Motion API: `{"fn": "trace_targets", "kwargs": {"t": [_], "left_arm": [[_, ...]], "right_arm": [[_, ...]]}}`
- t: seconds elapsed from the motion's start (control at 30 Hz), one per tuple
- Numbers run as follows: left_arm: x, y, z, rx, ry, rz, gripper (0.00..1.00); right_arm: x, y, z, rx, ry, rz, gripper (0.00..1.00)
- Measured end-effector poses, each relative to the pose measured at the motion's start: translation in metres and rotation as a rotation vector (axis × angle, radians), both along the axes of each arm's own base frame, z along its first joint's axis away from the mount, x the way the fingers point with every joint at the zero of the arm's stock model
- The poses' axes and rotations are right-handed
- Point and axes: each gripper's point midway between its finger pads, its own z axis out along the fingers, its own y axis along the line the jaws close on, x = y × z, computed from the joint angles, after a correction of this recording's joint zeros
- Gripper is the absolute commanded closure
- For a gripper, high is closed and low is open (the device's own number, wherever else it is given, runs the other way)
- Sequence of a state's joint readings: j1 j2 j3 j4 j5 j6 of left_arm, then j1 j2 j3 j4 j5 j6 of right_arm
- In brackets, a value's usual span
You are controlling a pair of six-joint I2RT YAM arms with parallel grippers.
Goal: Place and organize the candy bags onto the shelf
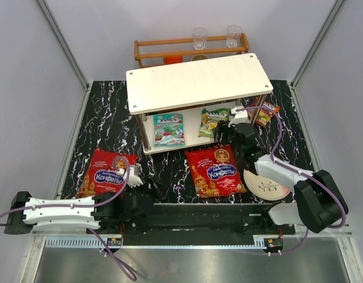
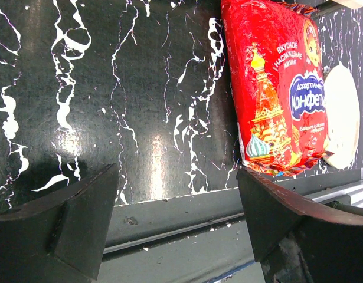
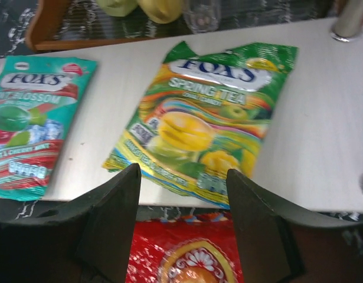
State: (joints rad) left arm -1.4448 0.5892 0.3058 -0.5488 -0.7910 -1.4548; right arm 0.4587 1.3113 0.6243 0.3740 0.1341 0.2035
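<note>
While both arms' jaws gape empty, two small candy bags (image 1: 169, 130) (image 1: 211, 122) lie on the shelf (image 1: 199, 82), three others (image 1: 106, 173) (image 1: 215, 171) (image 1: 265, 112) off it.

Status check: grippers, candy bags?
Left gripper open, right gripper open. Teal Fox's bag, green Fox's bag on shelf lower tier. Left red bag, centre red bag, red-orange bag off shelf. Nothing blocking.

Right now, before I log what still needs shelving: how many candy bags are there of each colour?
Large red bags: 2
Small teal bag: 1
Small green-yellow bag: 1
Small red-orange bag: 1
Total: 5
</note>
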Motion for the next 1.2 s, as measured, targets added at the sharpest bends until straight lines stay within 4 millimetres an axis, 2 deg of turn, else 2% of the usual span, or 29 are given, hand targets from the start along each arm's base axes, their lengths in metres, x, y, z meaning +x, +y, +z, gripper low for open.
{"fn": "trace_targets", "kwargs": {"t": [0.1, 0.27, 0.4, 0.67, 0.83, 0.93, 1.07, 1.2], "left_arm": [[0.000, 0.000, 0.000, 0.001, 0.000, 0.000, 0.15], [0.000, 0.000, -0.001, -0.001, 0.000, 0.001, 0.15], [0.000, 0.001, 0.001, -0.016, -0.002, 0.001, 0.15], [0.000, 0.005, 0.000, -0.024, -0.002, 0.005, 0.15], [0.000, 0.006, -0.001, -0.018, -0.002, 0.008, 0.15], [0.000, 0.006, -0.001, -0.017, -0.002, 0.008, 0.15], [0.000, 0.007, -0.001, -0.024, -0.001, 0.009, 0.15], [0.000, 0.009, -0.003, -0.031, 0.000, 0.012, 0.15]], "right_arm": [[0.001, 0.018, -0.002, 0.002, -0.022, 0.040, 0.30], [0.010, 0.037, -0.021, -0.030, 0.004, 0.076, 0.29], [0.021, 0.043, -0.027, -0.050, -0.001, 0.083, 0.29], [0.030, 0.049, -0.016, -0.051, -0.047, 0.091, 0.28], [0.043, 0.067, -0.010, -0.072, -0.066, 0.097, 0.27], [0.050, 0.073, -0.016, -0.096, -0.059, 0.092, 0.27], [0.052, 0.070, -0.032, -0.143, -0.012, 0.073, 0.28], [0.055, 0.067, -0.033, -0.166, 0.005, 0.058, 0.29]]}}
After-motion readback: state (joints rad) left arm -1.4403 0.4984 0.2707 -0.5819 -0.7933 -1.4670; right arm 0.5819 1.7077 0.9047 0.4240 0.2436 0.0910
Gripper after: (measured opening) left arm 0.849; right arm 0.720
